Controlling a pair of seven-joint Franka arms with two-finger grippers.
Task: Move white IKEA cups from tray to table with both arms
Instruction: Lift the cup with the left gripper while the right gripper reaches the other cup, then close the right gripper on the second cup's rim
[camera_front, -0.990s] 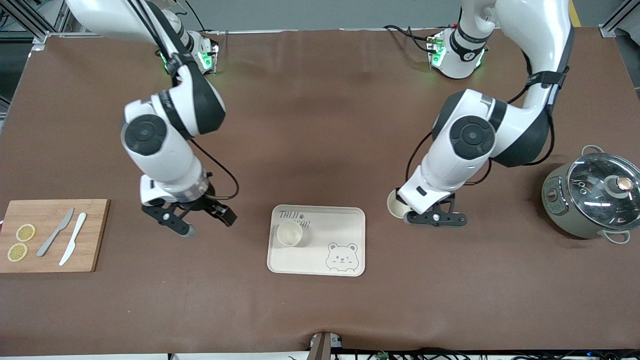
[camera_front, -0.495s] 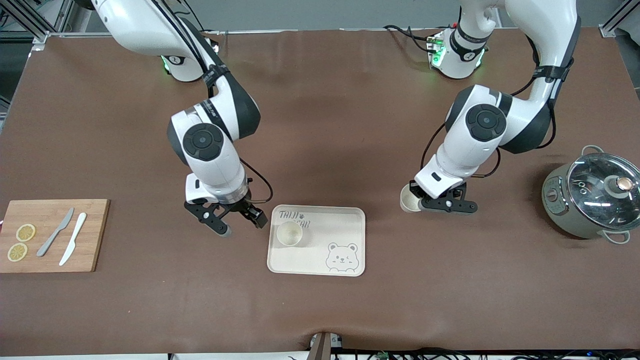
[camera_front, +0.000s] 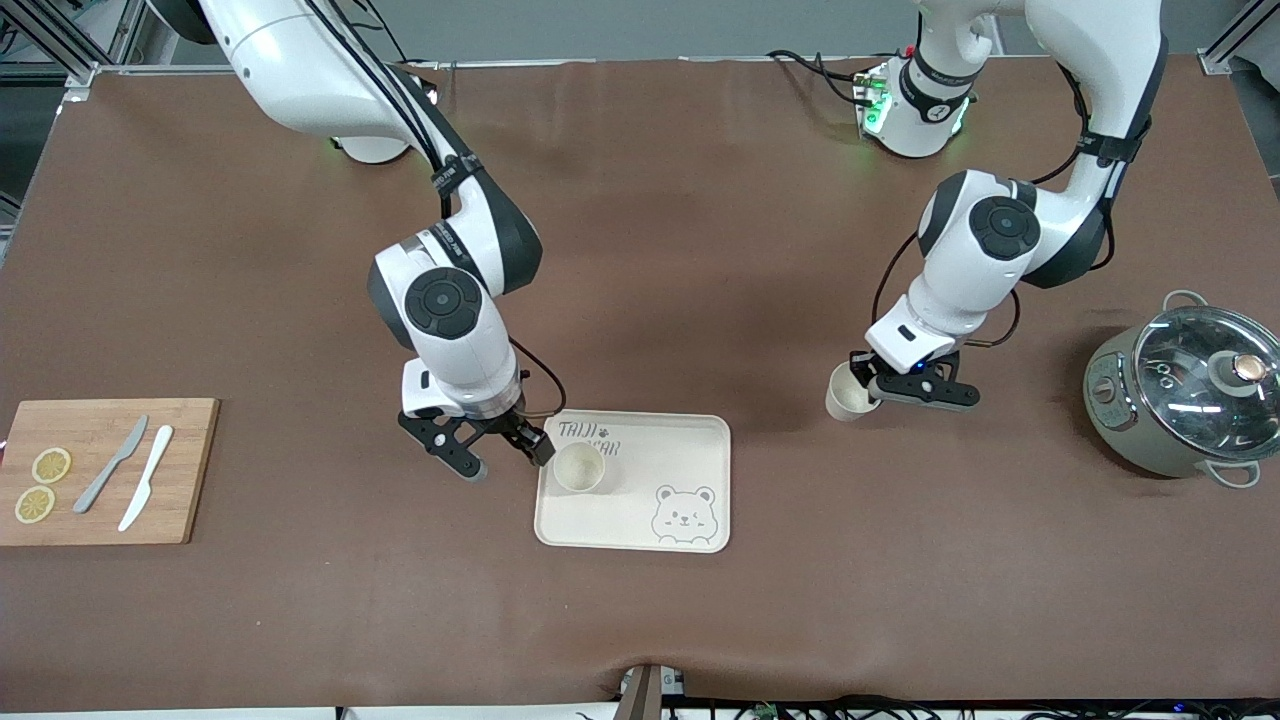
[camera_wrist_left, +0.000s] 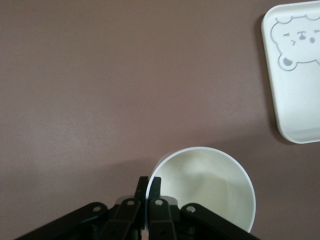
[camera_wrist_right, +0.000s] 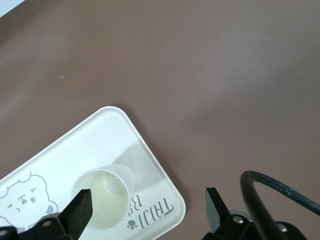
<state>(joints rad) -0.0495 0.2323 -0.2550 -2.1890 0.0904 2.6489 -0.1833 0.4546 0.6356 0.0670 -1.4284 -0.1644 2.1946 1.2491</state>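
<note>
Cup one (camera_front: 579, 467) stands upright on the bear tray (camera_front: 690, 450), at the corner nearest the printed lettering. My right tool (camera_front: 507, 452) hangs spread over the tray's edge toward the right arm's end of the counter (camera_front: 640, 250), fingers apart and not touching the cup. Cup two (camera_front: 847, 393) is pinched at its rim by my left tool (camera_front: 880, 388), tilted, over bare counter between tray and lidded pot (camera_front: 1185, 395).

A robotics lab: two bench-mounted arms (camera_front: 450, 300) on a brown-matted table (camera_front: 640, 620), cables, aluminium framing.
</note>
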